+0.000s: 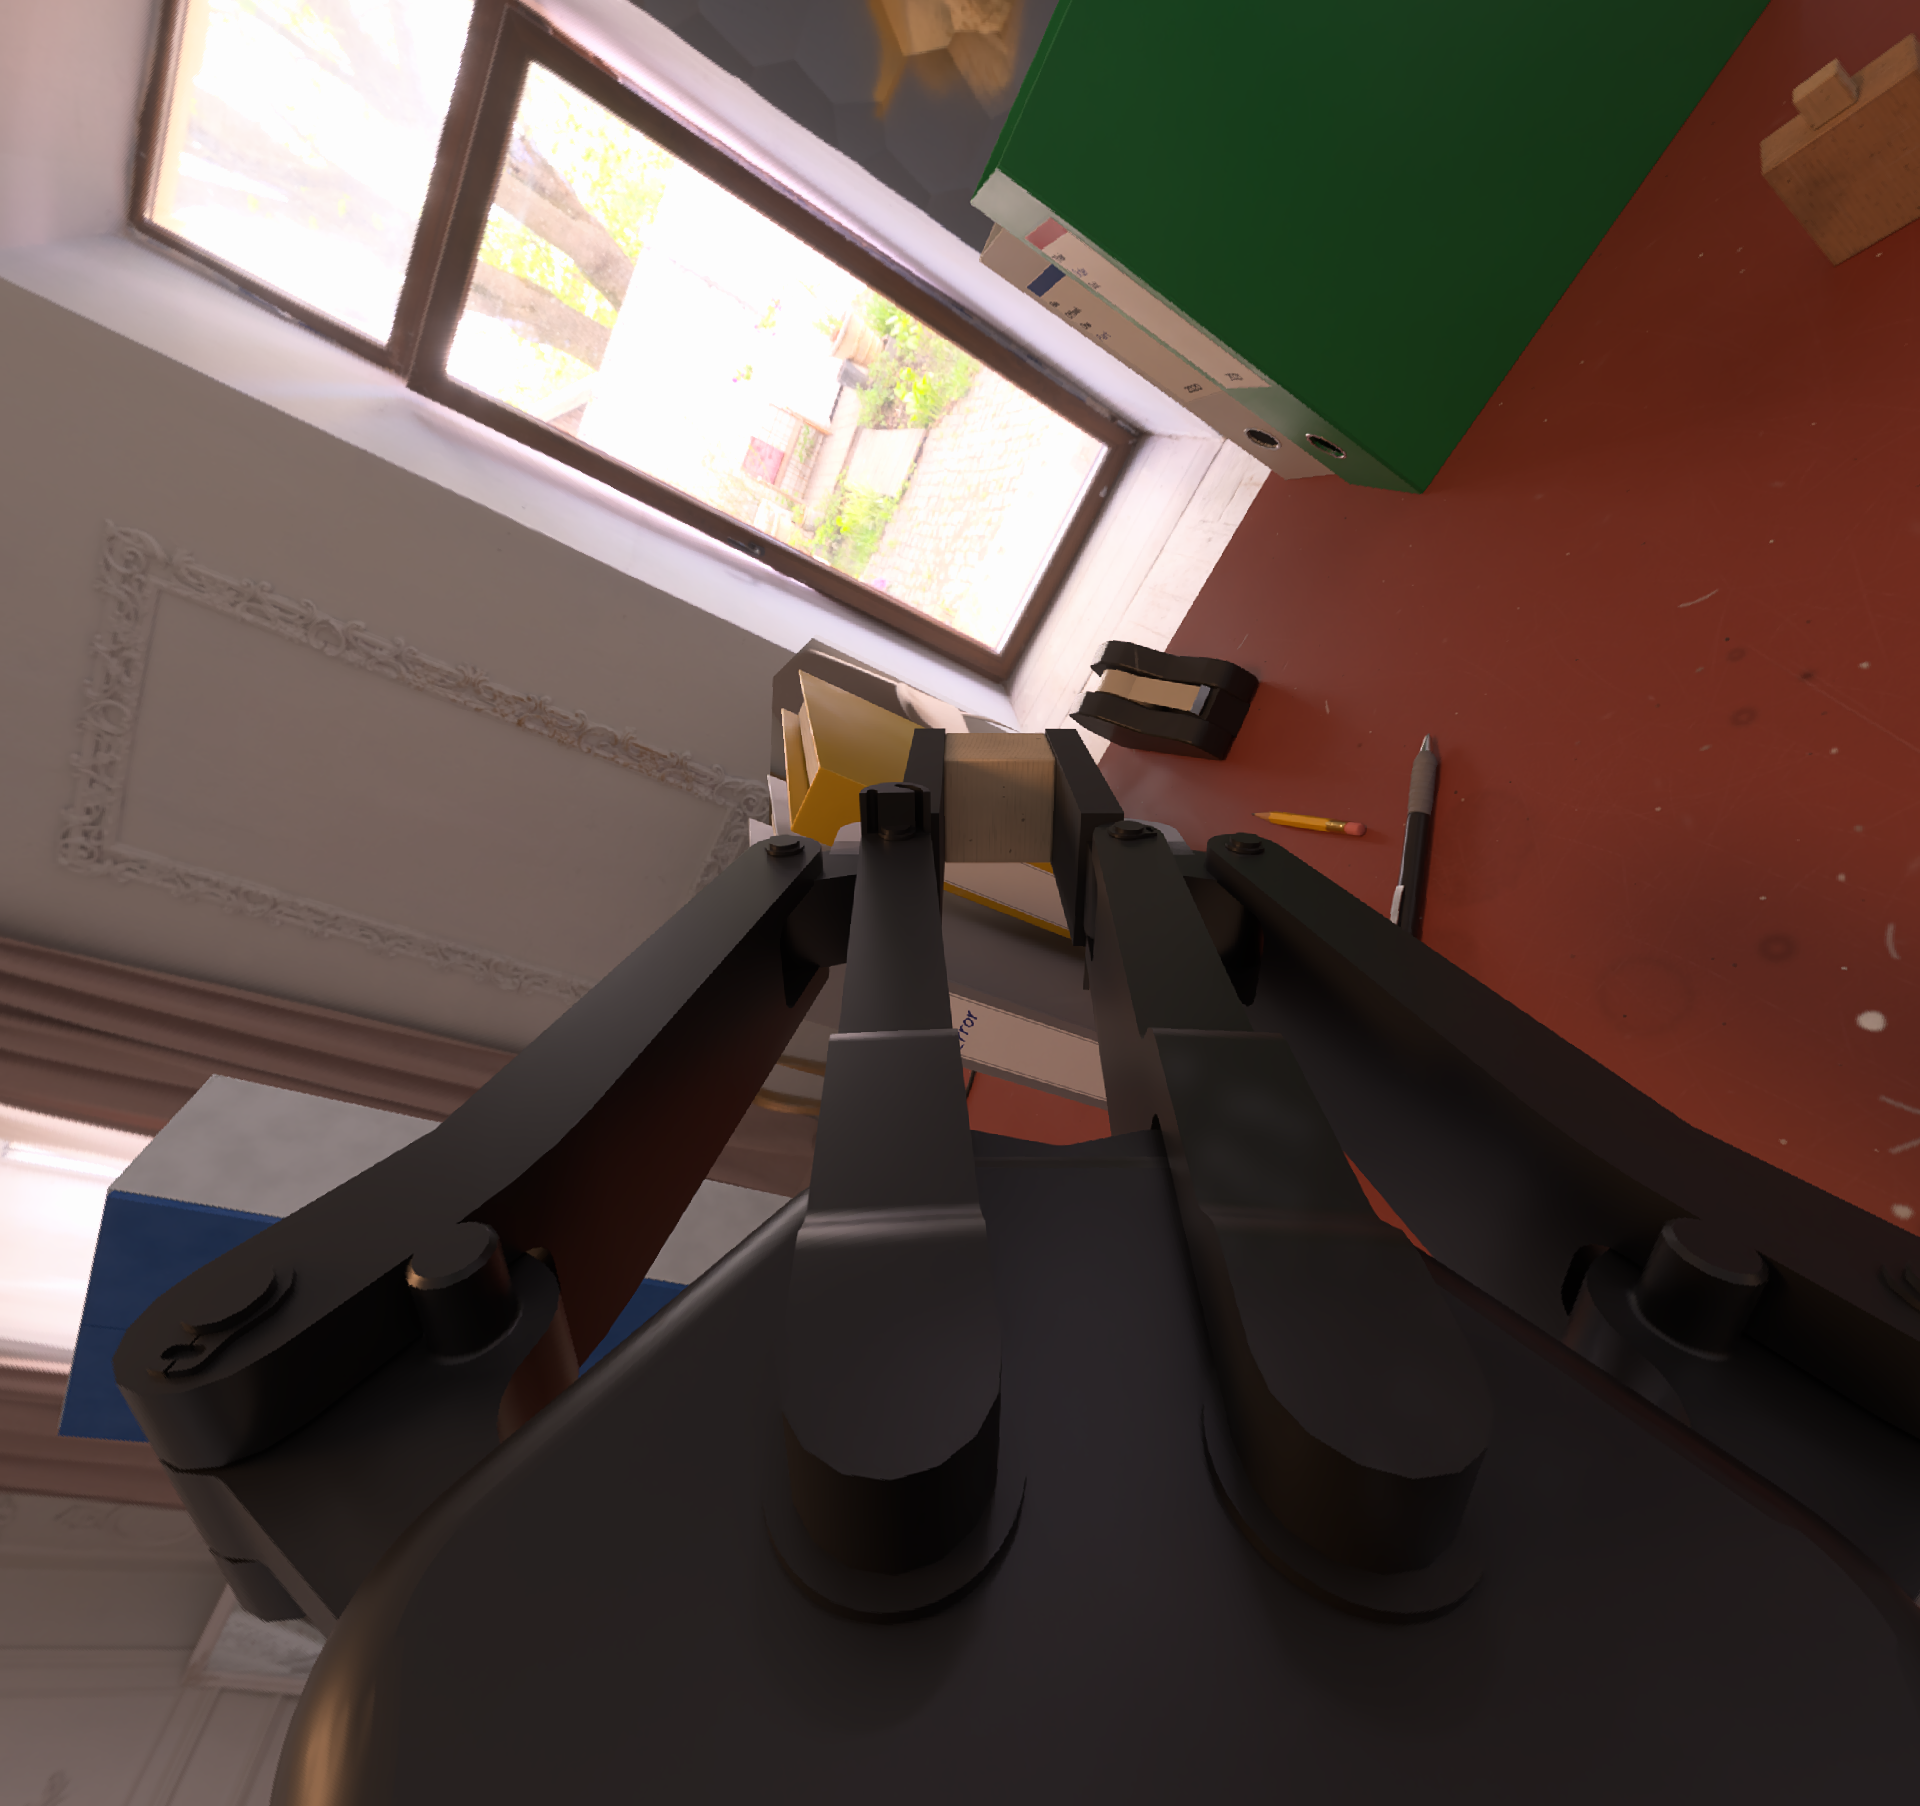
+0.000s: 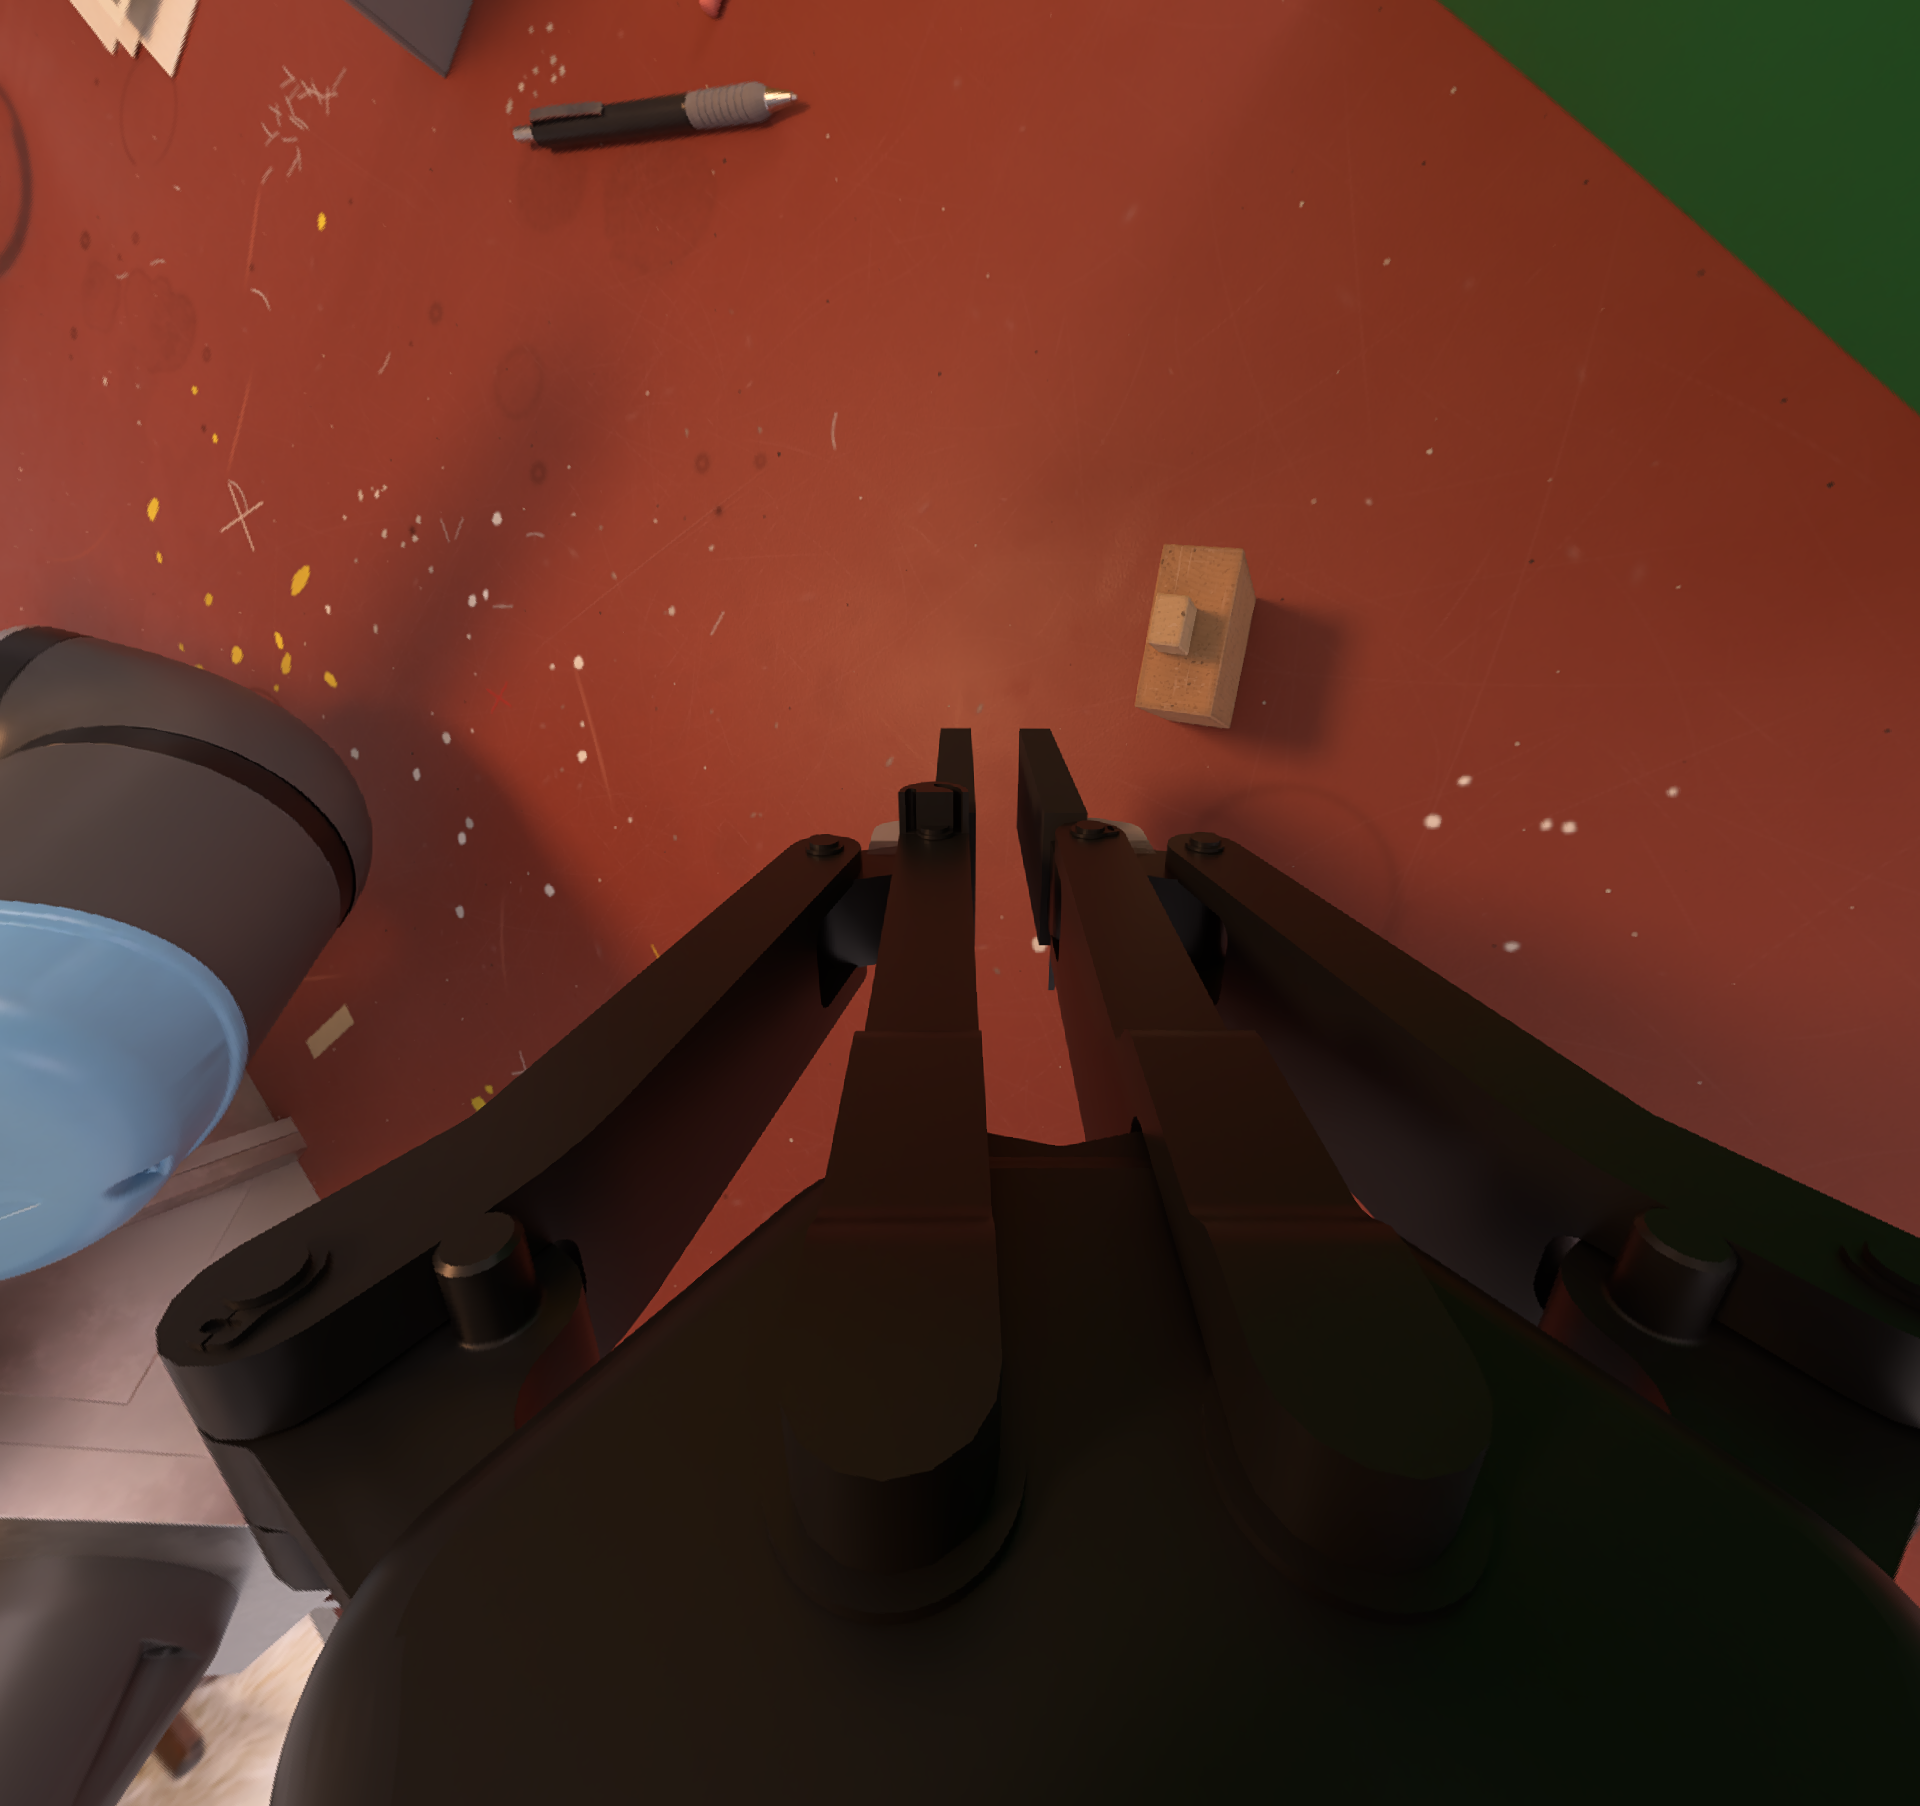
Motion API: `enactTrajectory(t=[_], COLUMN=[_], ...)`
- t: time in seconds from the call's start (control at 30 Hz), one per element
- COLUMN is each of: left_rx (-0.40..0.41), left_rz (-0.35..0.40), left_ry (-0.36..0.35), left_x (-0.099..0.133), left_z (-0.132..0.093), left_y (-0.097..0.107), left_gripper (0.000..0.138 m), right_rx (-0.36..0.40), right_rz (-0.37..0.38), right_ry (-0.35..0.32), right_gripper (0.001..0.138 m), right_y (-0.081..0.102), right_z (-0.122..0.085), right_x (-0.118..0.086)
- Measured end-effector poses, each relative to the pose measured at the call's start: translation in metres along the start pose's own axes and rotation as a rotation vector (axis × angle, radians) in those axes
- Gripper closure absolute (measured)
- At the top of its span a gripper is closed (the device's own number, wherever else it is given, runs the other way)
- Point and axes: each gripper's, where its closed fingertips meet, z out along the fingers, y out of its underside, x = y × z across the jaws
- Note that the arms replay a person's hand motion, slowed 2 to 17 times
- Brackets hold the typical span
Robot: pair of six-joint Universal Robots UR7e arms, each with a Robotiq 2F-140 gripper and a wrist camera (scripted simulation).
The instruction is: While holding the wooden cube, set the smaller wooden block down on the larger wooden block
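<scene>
The pale wooden cube [image 1: 1000, 798] is clamped between the two black fingers [image 1: 1070, 800] of the left gripper [image 1: 1003, 806], one pad pressed against each side of it, and it is held clear of the red-brown counter [image 1: 1558, 717]. Beyond the cube, a yellow box [image 1: 847, 759] is seen at the counter's far edge, and a black tape dispenser [image 1: 1169, 696] stands just to the right of it. Farther right, a short yellow pencil with a pink eraser [image 1: 1311, 823] and a black pen with a grey grip [image 1: 1415, 826] lie near each other on the counter. A large green binder [image 1: 1403, 146] is seen at the far right.

In the right wrist view, the right gripper [image 2: 995, 769] is held above the counter [image 2: 831, 406] with its fingers [image 2: 956, 769] nearly together; only a narrow gap is left between them, and nothing is held in it. Just to the right of the fingertips and a little beyond them, the larger tan wooden block [image 2: 1210, 676] lies flat on the counter. The smaller wooden block [image 2: 1174, 624] rests on its top face, touching it and set toward the left edge. The pair is apart from the gripper. The same stacked blocks are seen in the left wrist view at the far right, the smaller block [image 1: 1825, 91] on the larger one [image 1: 1844, 187].
</scene>
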Motion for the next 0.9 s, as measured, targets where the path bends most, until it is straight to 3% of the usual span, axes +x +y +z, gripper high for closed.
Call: enactTrajectory(t=[0.5, 0.9], left_rx=[0.032, 0.118], left_rz=[-0.017, -0.058], left_ry=[0.024, 0.088], left_x=[0.002, 0.01], left_z=[-0.001, -0.003], left_y=[-0.004, -0.016], left_gripper=[0.113, 0.113], right_rx=[0.171, 0.384], right_rz=[-0.066, -0.189], right_ry=[0.053, 0.2], right_gripper=[0.114, 0.108], right_y=[-0.011, -0.026], right_z=[-0.033, -0.072], right_x=[0.003, -0.002])
